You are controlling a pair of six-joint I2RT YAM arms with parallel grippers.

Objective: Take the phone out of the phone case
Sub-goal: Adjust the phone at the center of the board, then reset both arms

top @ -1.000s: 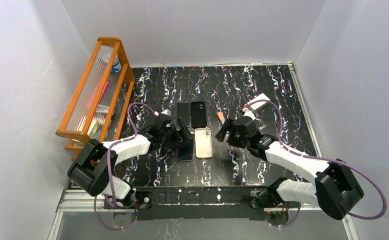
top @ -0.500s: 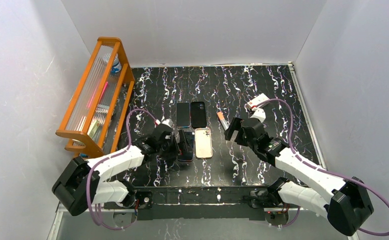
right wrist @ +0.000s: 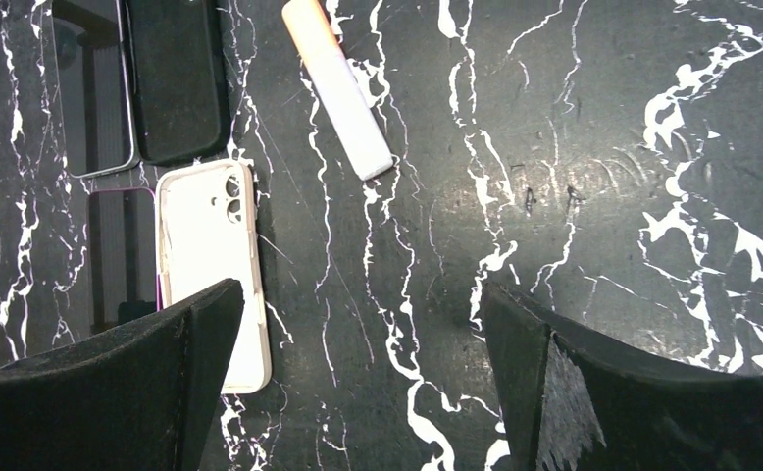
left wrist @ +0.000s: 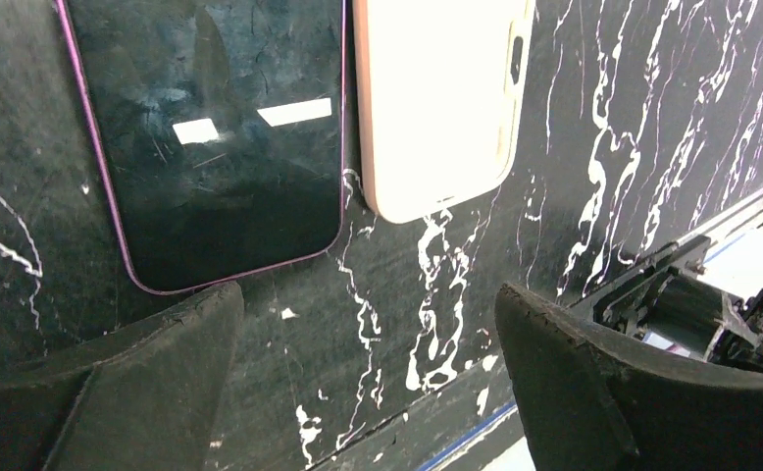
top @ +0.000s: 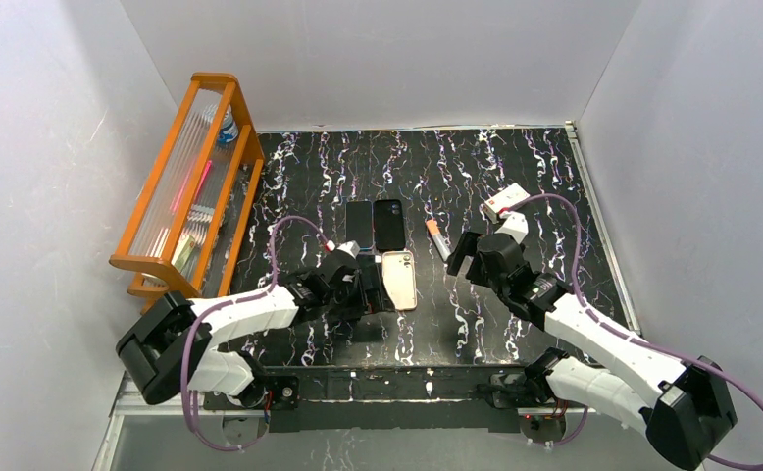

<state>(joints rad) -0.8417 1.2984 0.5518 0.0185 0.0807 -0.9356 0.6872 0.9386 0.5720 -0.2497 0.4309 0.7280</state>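
The phone [left wrist: 211, 137] lies screen-up on the worktop [top: 515, 157], out of the case [left wrist: 436, 98]. Their long edges run side by side, touching or nearly so. The left gripper [left wrist: 368, 373] hovers wide open at the phone's near end, holding nothing. The right gripper [right wrist: 358, 383], equally wide and empty, hangs over bare worktop right of the case, with a marker [right wrist: 338, 88] beyond it. There is open room to the right and at the far side. A rack [top: 191, 186] lines the left edge.

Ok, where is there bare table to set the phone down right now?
Free: the far strip of table between the back wall and the black case; also the marble right of the marker. Crowded: the centre, where cream case and purple-edged phone lie side by side at the left end effector.
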